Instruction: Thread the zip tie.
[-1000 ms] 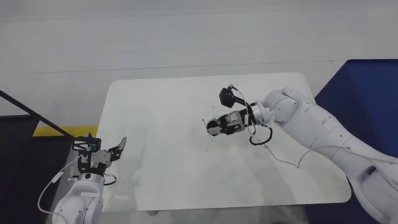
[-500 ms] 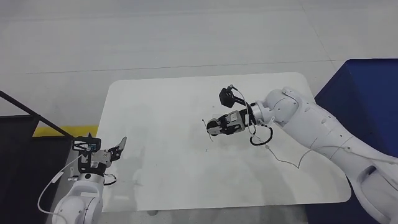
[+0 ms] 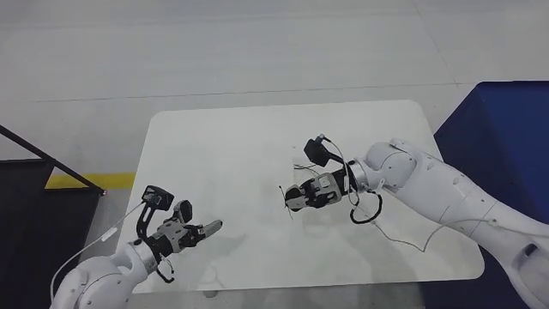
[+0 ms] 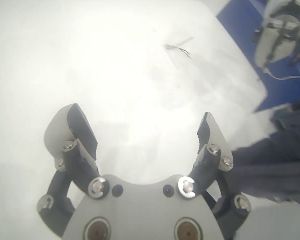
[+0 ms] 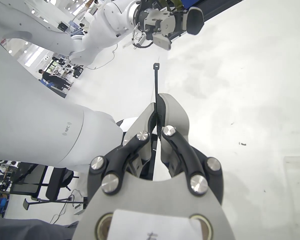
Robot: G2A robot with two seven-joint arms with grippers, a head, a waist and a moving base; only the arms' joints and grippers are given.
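Nearest, right gripper [image 5: 158, 101]: fingers [image 5: 175, 116] pressed together on the black zip tie [image 5: 156, 81], strap pinched flat between the pads. The strap sticks straight out past the fingertips, with its square head at the free end; a dark length runs back between the fingers toward the palm. White table [image 5: 240, 88] lies under and beyond the fingertips. Farther off, well past the tie's head and apart from it, left gripper [image 5: 181, 32]: fingers spread wide, one dark pad facing this way. From above, the tie pokes out ahead of the right fingertips near the table's middle; the left gripper sits by the near edge, open end pointing toward the tie
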